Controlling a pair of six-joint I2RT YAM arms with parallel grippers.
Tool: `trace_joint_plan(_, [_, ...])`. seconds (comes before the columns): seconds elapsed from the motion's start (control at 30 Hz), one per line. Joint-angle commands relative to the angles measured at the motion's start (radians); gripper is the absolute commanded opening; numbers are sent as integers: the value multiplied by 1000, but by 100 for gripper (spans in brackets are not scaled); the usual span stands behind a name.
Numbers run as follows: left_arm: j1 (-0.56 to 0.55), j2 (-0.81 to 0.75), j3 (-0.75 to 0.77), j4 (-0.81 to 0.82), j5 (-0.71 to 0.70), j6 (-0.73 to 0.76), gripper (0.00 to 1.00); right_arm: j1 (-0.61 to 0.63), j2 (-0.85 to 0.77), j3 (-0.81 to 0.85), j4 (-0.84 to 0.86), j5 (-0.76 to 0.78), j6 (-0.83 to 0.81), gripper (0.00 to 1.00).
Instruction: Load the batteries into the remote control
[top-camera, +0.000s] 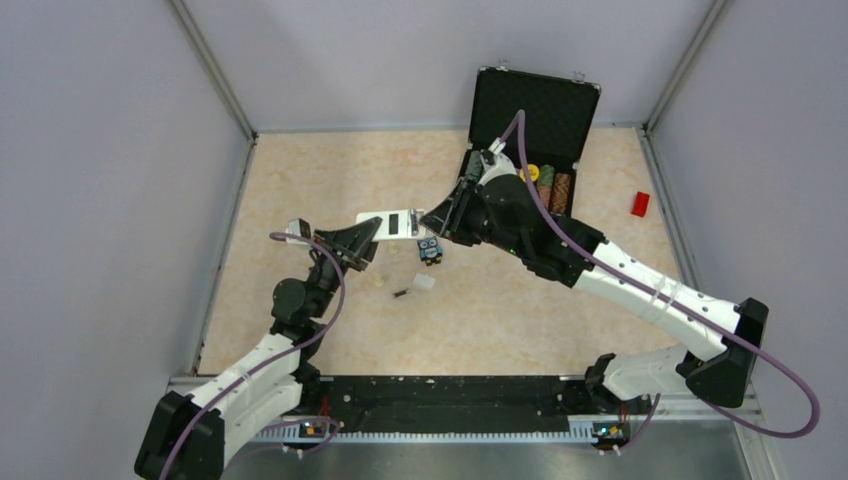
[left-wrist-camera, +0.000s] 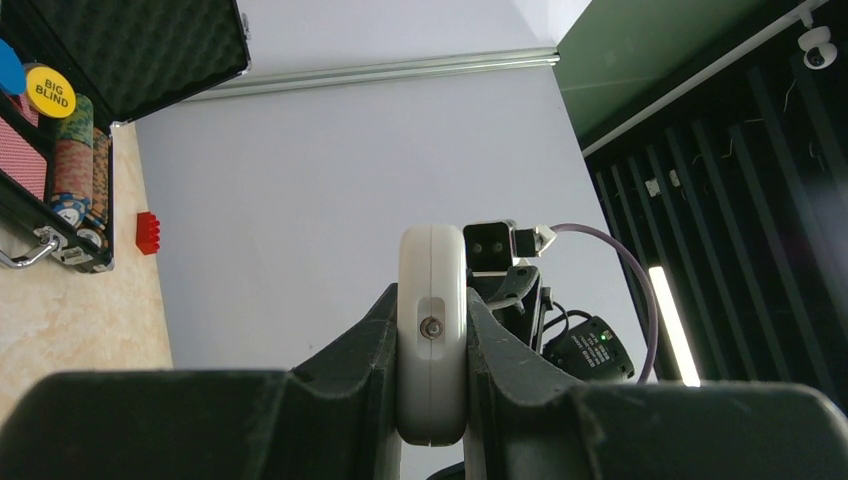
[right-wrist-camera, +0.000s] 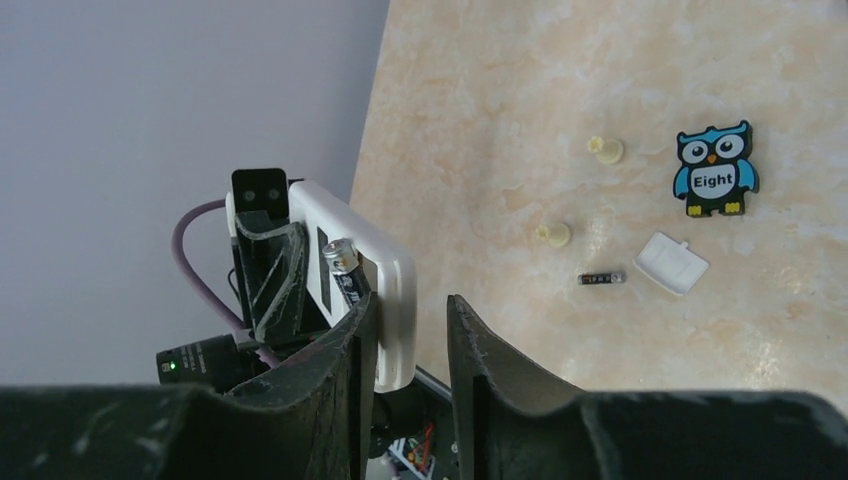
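Observation:
My left gripper (left-wrist-camera: 432, 340) is shut on one end of the white remote control (left-wrist-camera: 432, 300), holding it roughly flat above the table. In the top view the remote (top-camera: 390, 222) spans between my left gripper (top-camera: 365, 240) and right gripper (top-camera: 435, 215). One battery (right-wrist-camera: 343, 265) stands tilted at the dark bay on the remote's back (right-wrist-camera: 395, 290). My right gripper (right-wrist-camera: 412, 300) straddles that end of the remote. Its left finger lies against the battery side, and a gap shows at its right finger. A second battery (right-wrist-camera: 603, 278) lies on the table.
A small white cover (right-wrist-camera: 672, 263) lies beside the loose battery (top-camera: 401, 293). A blue owl toy (right-wrist-camera: 714, 170) and two cream pegs (right-wrist-camera: 553, 234) lie nearby. An open black case (top-camera: 535, 110) with chips stands at the back, and a red block (top-camera: 640, 203) lies far right.

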Motion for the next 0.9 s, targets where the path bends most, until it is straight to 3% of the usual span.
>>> trace_joint_plan(0.0, [1, -33, -3, 85, -4, -3, 0, -6, -69, 24, -8, 79, 35, 32])
trace_joint_plan(0.17, [1, -44, -4, 74, -6, 1, 0, -7, -94, 27, -4, 85, 50, 35])
trace_joint_plan(0.33, [1, -49, -7, 72, 1, 5, 0, -5, -77, 18, 64, 44, 54, 59])
trace_joint_plan(0.43, [1, -58, -10, 72, 4, 9, 0, -8, -56, 16, 120, 20, 53, 67])
trace_joint_plan(0.87, [1, -57, 9, 85, 60, 46, 0, -33, 28, 53, 141, -62, 126, 58])
